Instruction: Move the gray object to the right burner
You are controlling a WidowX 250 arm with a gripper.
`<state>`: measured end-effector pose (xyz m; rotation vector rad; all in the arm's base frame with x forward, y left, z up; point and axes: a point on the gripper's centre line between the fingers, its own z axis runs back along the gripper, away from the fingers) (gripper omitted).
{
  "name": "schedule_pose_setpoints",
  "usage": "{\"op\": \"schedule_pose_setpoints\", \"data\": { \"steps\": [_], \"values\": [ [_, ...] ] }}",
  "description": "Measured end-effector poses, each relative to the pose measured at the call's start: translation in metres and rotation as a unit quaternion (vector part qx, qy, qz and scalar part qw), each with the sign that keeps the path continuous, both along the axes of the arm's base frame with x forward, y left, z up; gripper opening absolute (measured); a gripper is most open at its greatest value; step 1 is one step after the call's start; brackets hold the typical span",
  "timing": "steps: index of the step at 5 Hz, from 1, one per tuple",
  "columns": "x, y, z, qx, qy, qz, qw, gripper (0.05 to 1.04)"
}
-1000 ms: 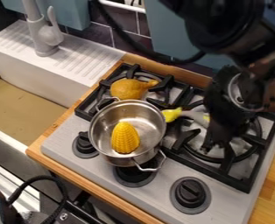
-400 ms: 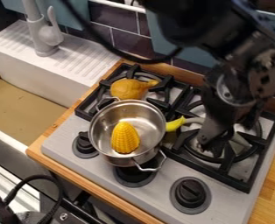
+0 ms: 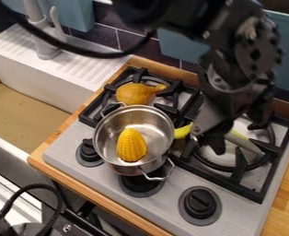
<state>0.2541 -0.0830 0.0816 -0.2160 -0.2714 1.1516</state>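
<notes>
Shifted since the earlier frame: gripper (image 3: 207,142), one, slightly leftward, with the arm's cable (image 3: 67,46), one, also farther left. The gripper hangs right of centre; whether open or closed, cannot tell. Gray object (image 3: 245,143), one: slim, slanted, at the right burner (image 3: 267,161), right of the gripper. Pot (image 3: 135,166), one, metal, centre, two handles; corn (image 3: 131,145), one, inside it. Yellow piece (image 3: 182,131), one, just beside the pot's right side. Brownish-yellow toy (image 3: 133,93), one, behind the pot. Knobs (image 3: 199,205), three, lower half. Faucet (image 3: 45,39), one, upper left. Desk (image 3: 286,198), wooden, lower right.
</notes>
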Motion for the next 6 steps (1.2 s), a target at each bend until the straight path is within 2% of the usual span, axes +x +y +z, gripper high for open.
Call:
{"op": "schedule_pose_setpoints", "data": {
  "steps": [1, 2, 3, 4, 5, 6],
  "values": [
    [0.002, 0.01, 0.01, 0.011, 0.004, -0.032, 0.9994, 0.999],
    [0.005, 0.024, 0.021, 0.037, 0.066, -0.064, 0.9951, 0.999],
    [-0.001, 0.046, 0.025, 0.046, 0.11, -0.099, 0.988, 0.999],
    [0.0, 0.069, 0.031, 0.057, 0.137, -0.14, 0.9789, 0.999],
    [0.002, 0.086, 0.031, 0.064, 0.133, -0.167, 0.9748, 0.999],
    [0.007, 0.096, 0.029, 0.066, 0.112, -0.172, 0.9764, 0.999]
  ]
}}
